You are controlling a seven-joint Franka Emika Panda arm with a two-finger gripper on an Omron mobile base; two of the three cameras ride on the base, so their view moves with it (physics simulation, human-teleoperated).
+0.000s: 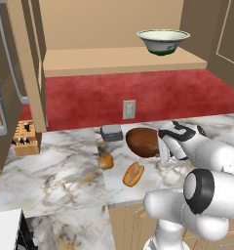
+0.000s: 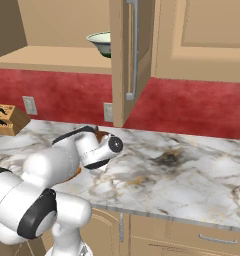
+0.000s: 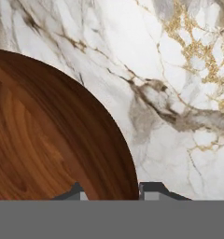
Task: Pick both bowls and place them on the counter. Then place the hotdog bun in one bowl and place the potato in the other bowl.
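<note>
Fingertips (image 3: 151, 189) straddle the brown bowl (image 3: 48, 135) rim, gripper (image 3: 110, 190) clamped on it, bowl resting on counter (image 3: 179, 93).

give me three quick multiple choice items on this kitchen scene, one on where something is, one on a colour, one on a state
1. Where is the white bowl with the green band?
A. on the wooden shelf
B. on the counter
C. in the gripper

2. What colour is the wall between the shelf and the counter?
A. blue
B. red
C. grey

3. How do the gripper's jaws stand at the brown bowl?
A. far from it
B. one tip on each side of its rim
C. lifting it high above the counter

Answers: 1 A, it stands on the tan shelf. 2 B, the backsplash is red. 3 B, the hand view shows the rim between the tips.
</note>
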